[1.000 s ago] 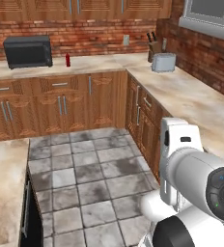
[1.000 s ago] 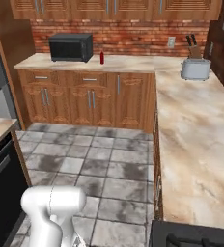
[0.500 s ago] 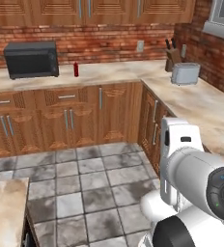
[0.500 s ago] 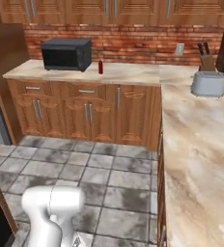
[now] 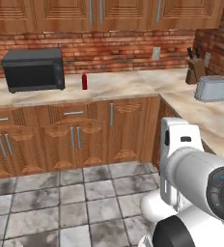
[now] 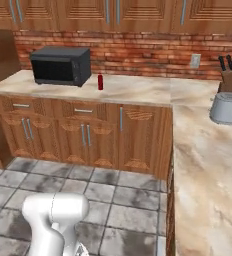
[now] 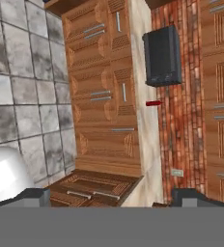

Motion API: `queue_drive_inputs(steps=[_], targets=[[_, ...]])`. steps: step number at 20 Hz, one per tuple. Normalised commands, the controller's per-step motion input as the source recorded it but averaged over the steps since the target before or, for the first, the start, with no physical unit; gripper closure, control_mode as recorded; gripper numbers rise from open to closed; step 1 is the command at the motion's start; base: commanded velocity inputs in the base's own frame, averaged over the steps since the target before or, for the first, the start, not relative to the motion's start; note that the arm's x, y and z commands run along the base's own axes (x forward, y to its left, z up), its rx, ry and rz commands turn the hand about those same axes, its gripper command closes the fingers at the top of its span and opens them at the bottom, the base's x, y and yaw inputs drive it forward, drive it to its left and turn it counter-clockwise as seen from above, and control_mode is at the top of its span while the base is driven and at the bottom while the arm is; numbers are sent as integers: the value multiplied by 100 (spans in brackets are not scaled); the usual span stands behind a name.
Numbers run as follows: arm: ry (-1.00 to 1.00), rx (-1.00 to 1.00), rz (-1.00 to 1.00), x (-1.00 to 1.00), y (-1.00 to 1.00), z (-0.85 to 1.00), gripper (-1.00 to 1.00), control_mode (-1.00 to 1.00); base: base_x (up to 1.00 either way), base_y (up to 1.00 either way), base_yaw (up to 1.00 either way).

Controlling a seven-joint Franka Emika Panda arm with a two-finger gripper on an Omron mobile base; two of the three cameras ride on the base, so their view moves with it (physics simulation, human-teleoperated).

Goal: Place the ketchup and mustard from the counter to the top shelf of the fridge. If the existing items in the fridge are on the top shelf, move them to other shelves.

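A kitchen with a beige stone counter (image 5: 128,84) running along a brick wall and turning a corner. A black microwave (image 5: 33,70) sits near its left end, against the wall. The red ketchup bottle (image 5: 84,81) stands upright just right of it. The claw (image 7: 111,198) hangs wide open, holding nothing, far from the bottle.

The view is rolled sideways. The ketchup (image 7: 153,102) stands on the beige counter (image 7: 144,53), just beside the black microwave (image 7: 162,56) yet apart from it, against a red brick wall (image 7: 173,125). Brown cabinet doors (image 7: 102,91) with metal handles face grey floor tiles (image 7: 22,82). The end effector (image 7: 112,198) has its dark fingertips (image 7: 33,197) spread wide, nothing between them.
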Motion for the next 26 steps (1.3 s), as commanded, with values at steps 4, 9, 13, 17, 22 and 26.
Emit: queue_drive_inputs(steps=[4,9,13,17,22,26], targets=[[0,0,0,0,0,0,-100,100,100,31,7],[0,0,0,0,0,0,-100,100,100,31,7],[0,0,0,0,0,0,-100,100,100,27,7],[0,0,0,0,0,0,-100,100,100,31,4],[0,0,0,0,0,0,-100,100,100,52,0],[0,0,0,0,0,0,-100,100,99,41,0]])
